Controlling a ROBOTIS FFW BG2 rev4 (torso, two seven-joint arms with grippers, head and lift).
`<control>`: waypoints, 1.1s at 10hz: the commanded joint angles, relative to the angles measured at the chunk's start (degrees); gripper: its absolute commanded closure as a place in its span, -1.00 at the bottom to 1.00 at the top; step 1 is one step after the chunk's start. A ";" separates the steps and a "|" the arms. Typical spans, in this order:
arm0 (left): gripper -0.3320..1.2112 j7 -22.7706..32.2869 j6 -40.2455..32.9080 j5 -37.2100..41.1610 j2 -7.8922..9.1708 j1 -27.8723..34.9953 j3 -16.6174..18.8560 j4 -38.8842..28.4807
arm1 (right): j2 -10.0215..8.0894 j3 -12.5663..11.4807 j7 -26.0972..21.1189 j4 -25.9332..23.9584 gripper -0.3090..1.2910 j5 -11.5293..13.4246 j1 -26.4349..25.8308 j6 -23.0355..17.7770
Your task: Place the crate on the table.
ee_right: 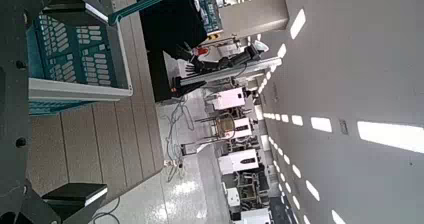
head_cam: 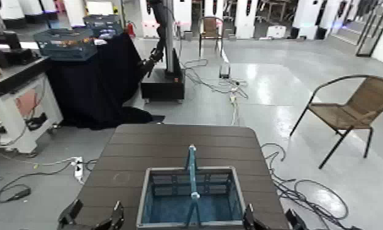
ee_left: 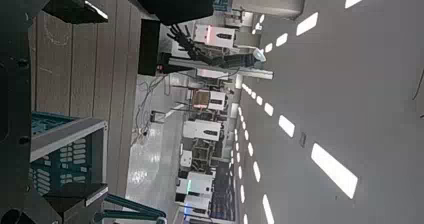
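The rectangular blue-teal slotted plastic crate (head_cam: 191,196) sits at the near edge of the dark brown slatted table (head_cam: 169,144). Left gripper (head_cam: 91,218) and right gripper (head_cam: 270,220) flank it, fingers spread, holding nothing. It looks stiff and light; the pale rim's short ends suit gripping.

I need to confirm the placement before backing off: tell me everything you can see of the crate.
The crate is a rectangular blue-teal plastic box with slotted sides and a pale grey rim. A thin light-blue bar stands upright across its middle. It sits level and upright on the near part of the table, with nothing visible inside. The left claw and right claw flank it, both open, apart from its sides. Only the tabletop touches it.
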 commanded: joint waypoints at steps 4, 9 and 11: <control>-0.44 0.32 -1.31 -2.24 -0.02 0.48 -0.26 0.16 | -0.09 -0.03 0.01 0.00 -0.46 0.00 -0.08 0.26; -0.44 0.32 -1.67 -2.86 -0.02 0.13 -0.52 0.86 | -0.26 -0.03 0.01 0.09 -0.46 0.00 -0.16 0.62; -0.44 0.32 -1.75 -2.86 -0.02 -0.04 -0.61 1.04 | -0.26 -0.03 0.01 0.09 -0.46 0.00 -0.16 0.62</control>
